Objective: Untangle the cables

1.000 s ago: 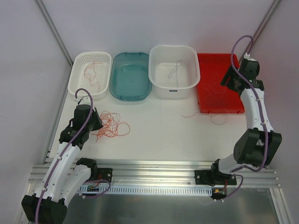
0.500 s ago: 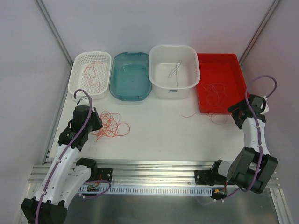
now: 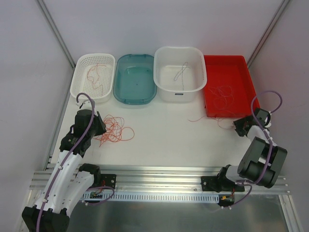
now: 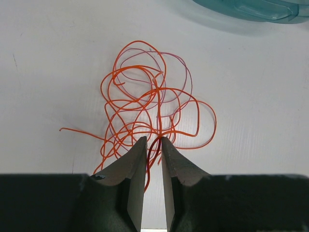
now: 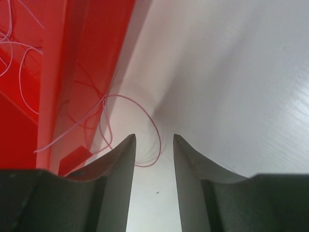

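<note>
An orange tangle of cables point(image 3: 114, 129) point(image 4: 154, 101) lies on the white table at the left. My left gripper point(image 3: 98, 128) point(image 4: 154, 140) hovers above the tangle's near edge. Its jaws are almost together with a narrow gap, and a few orange strands show through that gap. A pale pink cable point(image 3: 225, 123) point(image 5: 159, 144) trails out over the red tray's point(image 3: 227, 115) point(image 5: 87, 58) front edge and loops on the table. My right gripper point(image 3: 237, 127) point(image 5: 154, 137) is down by that front right corner, open, with the loop lying between its fingertips.
Four containers line the back: a white mesh basket point(image 3: 79, 72) holding orange cables point(image 3: 94, 77), a teal tub point(image 3: 117, 88) point(image 4: 251, 7), a white tub point(image 3: 179, 50) with a grey cable point(image 3: 181, 72), and the red tray with pale cables point(image 3: 223, 94). Slanted frame posts flank the table.
My right arm swung from over the red tray's far right down to the table at its front right corner, and its jaws narrowed. The left arm and tangle stayed put.
</note>
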`<state>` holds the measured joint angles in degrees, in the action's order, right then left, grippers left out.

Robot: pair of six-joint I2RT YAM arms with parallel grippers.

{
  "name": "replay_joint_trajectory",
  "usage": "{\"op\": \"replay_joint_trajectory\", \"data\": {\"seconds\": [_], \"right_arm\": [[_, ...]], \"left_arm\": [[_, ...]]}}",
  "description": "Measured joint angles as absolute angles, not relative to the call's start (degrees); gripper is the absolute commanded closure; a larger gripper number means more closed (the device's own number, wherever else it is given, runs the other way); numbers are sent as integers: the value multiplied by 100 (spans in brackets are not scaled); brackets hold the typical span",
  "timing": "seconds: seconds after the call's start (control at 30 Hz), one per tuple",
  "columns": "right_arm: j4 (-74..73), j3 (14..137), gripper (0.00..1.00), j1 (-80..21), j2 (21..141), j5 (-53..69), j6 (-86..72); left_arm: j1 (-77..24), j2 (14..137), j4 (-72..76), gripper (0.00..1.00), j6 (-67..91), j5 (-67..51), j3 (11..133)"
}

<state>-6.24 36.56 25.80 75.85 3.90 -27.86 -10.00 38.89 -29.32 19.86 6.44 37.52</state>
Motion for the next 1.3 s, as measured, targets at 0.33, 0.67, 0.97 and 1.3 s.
{"op": "replay_joint_trajectory", "data": {"seconds": [0.33,0.67,0.97,1.3], "right_arm": [[506,3489,65,2952,8412,1022,-2711],[1149,3485,84,2980,8796,1717,-2620],[770,3389,99,2980,8385,1909,-2652],[-1146,4589,99,2952,6689,2237,-2783]], "left_arm": [[-1000,3887,-2934,82,1986,644,3743],[-1000,3898,-2932,81,1986,644,3717],[-1000,3898,-2932,81,1986,644,3710],[-1000,3983,-2923,81,1986,639,3710]]}}
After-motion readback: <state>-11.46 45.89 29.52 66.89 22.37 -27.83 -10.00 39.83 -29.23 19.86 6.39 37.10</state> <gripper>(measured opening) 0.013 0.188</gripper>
